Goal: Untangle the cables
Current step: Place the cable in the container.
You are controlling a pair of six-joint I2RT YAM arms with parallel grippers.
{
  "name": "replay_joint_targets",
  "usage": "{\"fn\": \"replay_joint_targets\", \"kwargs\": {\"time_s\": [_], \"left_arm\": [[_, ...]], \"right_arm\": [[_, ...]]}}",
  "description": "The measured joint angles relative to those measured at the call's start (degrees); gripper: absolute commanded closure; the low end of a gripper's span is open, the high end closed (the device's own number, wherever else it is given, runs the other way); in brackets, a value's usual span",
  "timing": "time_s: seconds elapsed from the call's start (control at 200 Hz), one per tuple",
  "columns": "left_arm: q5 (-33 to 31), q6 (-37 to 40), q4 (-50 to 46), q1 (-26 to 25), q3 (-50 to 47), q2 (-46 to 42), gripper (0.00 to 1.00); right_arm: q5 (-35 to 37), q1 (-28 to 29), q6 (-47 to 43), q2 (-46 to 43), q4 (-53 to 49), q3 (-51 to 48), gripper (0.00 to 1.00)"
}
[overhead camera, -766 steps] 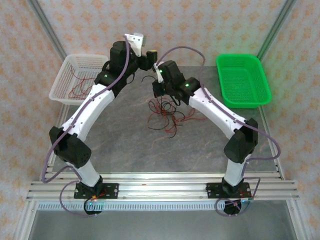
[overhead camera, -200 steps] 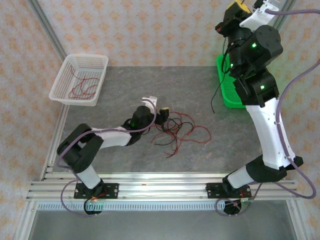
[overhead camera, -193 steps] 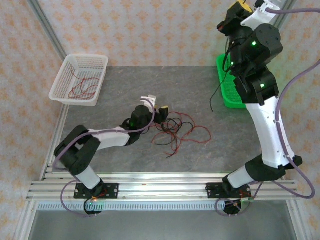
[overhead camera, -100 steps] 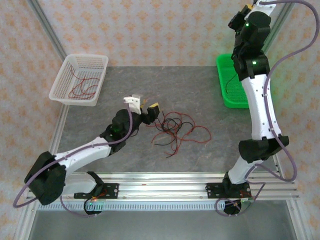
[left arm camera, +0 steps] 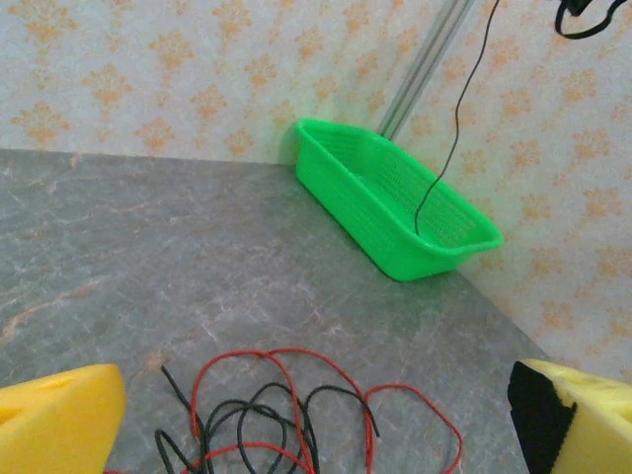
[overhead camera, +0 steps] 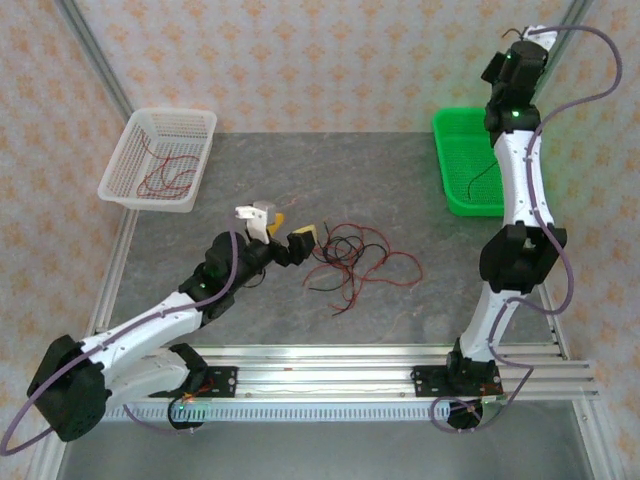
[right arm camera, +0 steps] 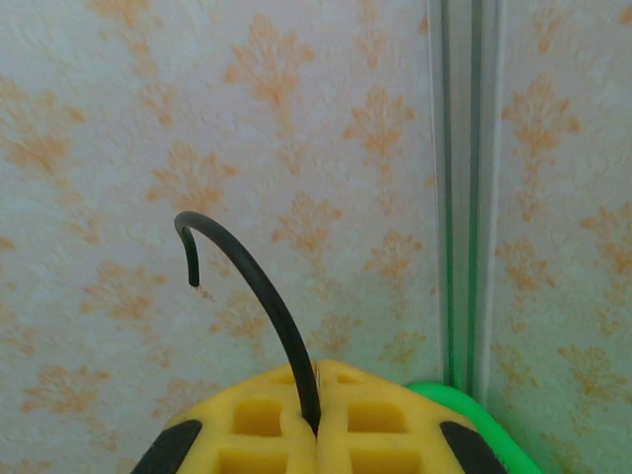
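Observation:
A tangle of thin red and black cables (overhead camera: 352, 256) lies on the grey table, right of centre. My left gripper (overhead camera: 288, 231) hovers just left of it, open with nothing between its yellow fingers (left arm camera: 55, 423). In the left wrist view the cables (left arm camera: 279, 412) lie below and between those fingers. My right gripper (overhead camera: 515, 48) is raised high at the back right, shut on a single black cable (right arm camera: 259, 288). That black cable (left arm camera: 452, 123) hangs down into the green basket (overhead camera: 486, 162), and its lower end (overhead camera: 482, 177) rests inside.
A white basket (overhead camera: 160, 157) at the back left holds several red cables. The green basket (left arm camera: 397, 204) stands in the back right corner by a metal frame post. Patterned walls enclose the table, and an aluminium rail runs along the near edge.
My right arm has stretched up and back, carrying the black cable over the green basket until its end hangs inside. My left gripper has drawn back left from the tangle.

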Motion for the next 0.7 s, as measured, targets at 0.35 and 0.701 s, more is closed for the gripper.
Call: {"fn": "replay_joint_targets", "kwargs": {"time_s": [0.35, 0.701], "left_arm": [[-5.0, 0.0, -9.0, 0.0, 0.5, -7.8, 0.05], [-7.8, -1.2, -14.2, 0.0, 3.0, -7.8, 0.07]], "right_arm": [[-1.8, -0.4, 1.3, 7.9, -0.6, -1.7, 1.0], [-4.5, -1.4, 6.3, 21.3, -18.9, 2.4, 1.0]]}}
